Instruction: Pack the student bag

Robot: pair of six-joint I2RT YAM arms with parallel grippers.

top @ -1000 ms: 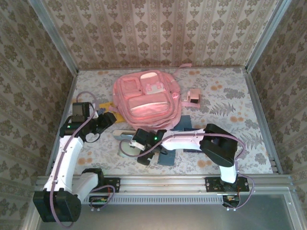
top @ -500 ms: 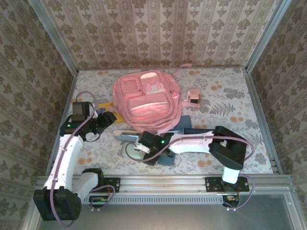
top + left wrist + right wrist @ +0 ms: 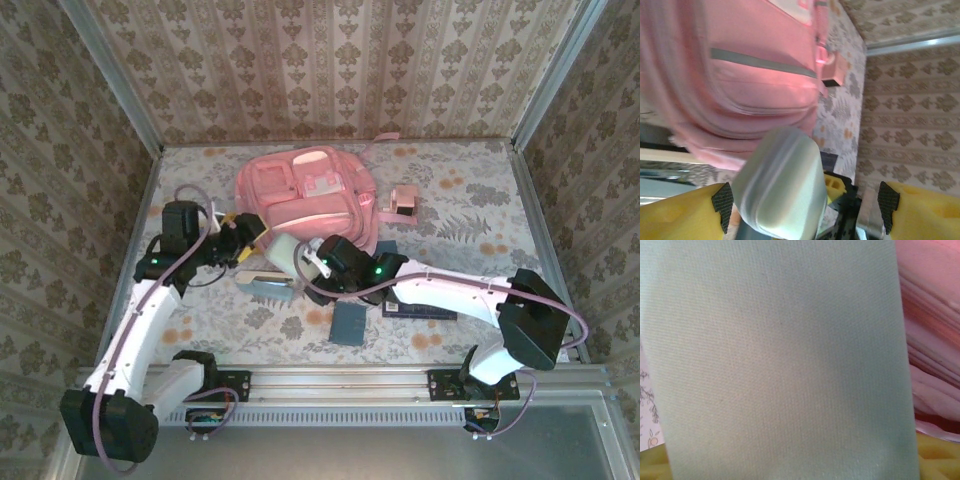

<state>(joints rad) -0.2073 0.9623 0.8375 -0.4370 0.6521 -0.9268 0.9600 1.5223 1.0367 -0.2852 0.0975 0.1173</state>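
The student bag (image 3: 305, 195) is a big pink backpack lying flat at the back middle of the table, front pockets up; its pink fabric (image 3: 740, 75) also shows in the left wrist view. My right gripper (image 3: 308, 262) is shut on a pale green fabric case (image 3: 283, 252) and holds it tilted up just in front of the bag's near edge. That case (image 3: 780, 355) covers most of the right wrist view. My left gripper (image 3: 240, 233) is open beside it; the case (image 3: 780, 185) sits ahead of its pads (image 3: 722, 204), nearer the left one.
A dark blue book (image 3: 349, 325) lies near the front middle. Another dark book (image 3: 420, 311) lies partly under my right arm. A small pink box (image 3: 403, 200) stands right of the bag. Patterned walls close in the table on three sides.
My right gripper has swung back, lifting the pale green case off the table up to the bag's near edge. My left gripper has moved right, toward the case.
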